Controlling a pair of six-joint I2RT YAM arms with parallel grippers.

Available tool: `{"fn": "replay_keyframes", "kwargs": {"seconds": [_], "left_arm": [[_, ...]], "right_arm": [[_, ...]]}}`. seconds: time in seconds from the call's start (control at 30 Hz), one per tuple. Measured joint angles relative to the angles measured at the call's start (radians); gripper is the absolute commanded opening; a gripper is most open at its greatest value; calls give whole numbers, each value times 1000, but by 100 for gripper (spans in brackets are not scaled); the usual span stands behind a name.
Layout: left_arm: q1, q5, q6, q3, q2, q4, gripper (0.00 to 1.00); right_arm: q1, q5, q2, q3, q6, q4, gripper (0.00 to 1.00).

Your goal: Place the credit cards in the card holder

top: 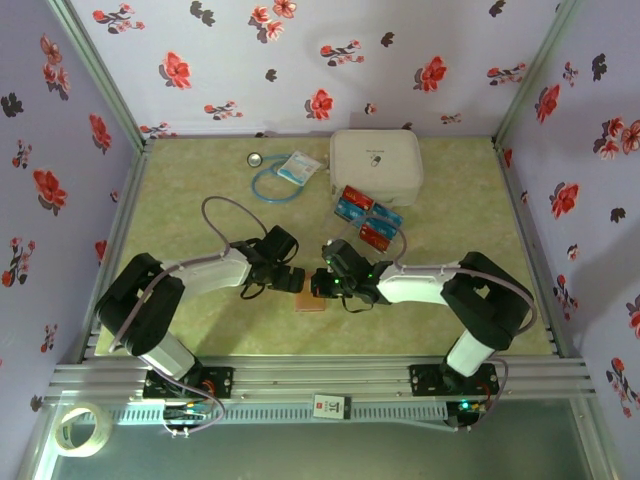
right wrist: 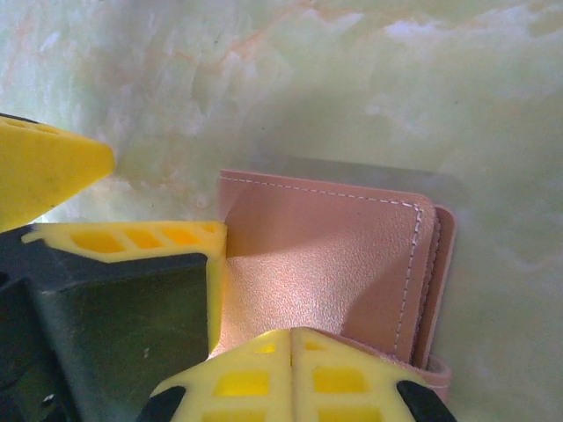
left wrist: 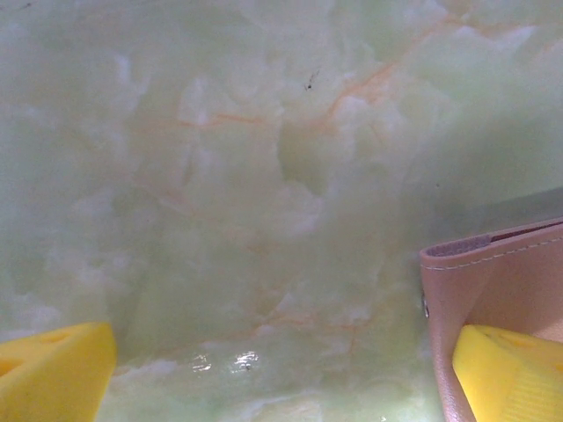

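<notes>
Card holder [right wrist: 334, 264] lies on the surface [top: 190, 210] between both claws. Left claw [left wrist: 286, 338] gapes wide, holding nothing, one finger over the holder's edge. Right claw [right wrist: 290, 338] is closed, tips meeting at the holder; grip unconfirmed. Credit cards [top: 365, 215] lie beside the white case [top: 375, 165].

You see a holder [right wrist: 325, 264] of grained, stitched leather-look material, a glossy marbled surface [left wrist: 220, 176], and matt yellow plastic fingers [left wrist: 506, 374].
</notes>
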Motion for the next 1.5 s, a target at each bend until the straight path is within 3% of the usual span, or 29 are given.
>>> {"fn": "replay_keyframes", "kwargs": {"seconds": [0.57,1.27,1.5], "left_arm": [[-2,0,0,-2,2,4,100],[-3,-1,0,-5,2,8,100],[-3,-1,-1,-5,2,8,100]], "right_arm": [[23,0,22,22,-7,-19,0],[22,14,18,-104,72,212,0],[18,8,-5,-66,52,116,0]]}}
